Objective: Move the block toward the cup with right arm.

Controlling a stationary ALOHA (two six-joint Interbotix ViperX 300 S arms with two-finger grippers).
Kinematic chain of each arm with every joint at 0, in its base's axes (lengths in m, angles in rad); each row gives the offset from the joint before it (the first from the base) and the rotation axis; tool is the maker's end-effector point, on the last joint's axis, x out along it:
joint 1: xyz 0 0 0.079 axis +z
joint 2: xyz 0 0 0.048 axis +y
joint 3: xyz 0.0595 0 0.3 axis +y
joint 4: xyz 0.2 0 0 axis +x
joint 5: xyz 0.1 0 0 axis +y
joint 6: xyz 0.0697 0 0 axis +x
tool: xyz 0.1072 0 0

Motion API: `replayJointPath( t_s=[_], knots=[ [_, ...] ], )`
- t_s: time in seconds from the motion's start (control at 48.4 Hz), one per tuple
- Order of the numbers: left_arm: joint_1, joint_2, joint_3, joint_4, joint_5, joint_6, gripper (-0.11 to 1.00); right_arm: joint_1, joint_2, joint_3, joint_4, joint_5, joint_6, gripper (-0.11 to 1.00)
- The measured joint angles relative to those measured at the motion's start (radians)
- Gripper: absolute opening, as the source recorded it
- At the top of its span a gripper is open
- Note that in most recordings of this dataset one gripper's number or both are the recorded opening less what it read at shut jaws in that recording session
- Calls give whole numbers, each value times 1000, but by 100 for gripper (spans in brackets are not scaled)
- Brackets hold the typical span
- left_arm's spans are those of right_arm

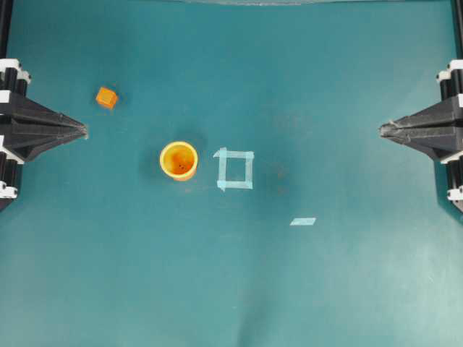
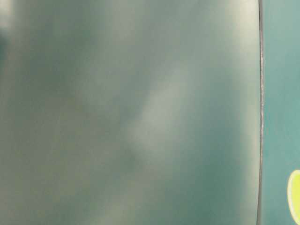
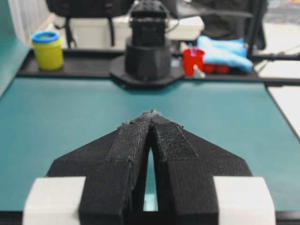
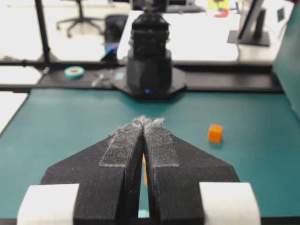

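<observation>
Table-level view is blurred; cup (yellow sliver) is cut off at right.

A flat teal-green table mat fills the overhead view, with a pale blue tape square near its middle and a short pale tape strip lower right. Past the table's far edge, a black ledge holds a yellow tub with a blue lid and a red plastic container. Another view shows a teal tape roll, a black office chair, and a bright pale floor.
</observation>
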Motion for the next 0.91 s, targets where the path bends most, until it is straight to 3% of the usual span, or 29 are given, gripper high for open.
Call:
replayJointPath(
  t_s=[0.207, 0.516, 0.909],
  knots=[
    [0, -12, -21, 0, 92, -12, 1, -11, 9, -23, 0, 67, -8, 0],
    [0, -14, -23, 0, 103, -12, 1, -37, 58, -86, 0, 106, 11, 0],
    [2, -14, -21, 0, 103, -12, 1, -106, 287, -215, -2, 118, 18, 0]
  ],
)
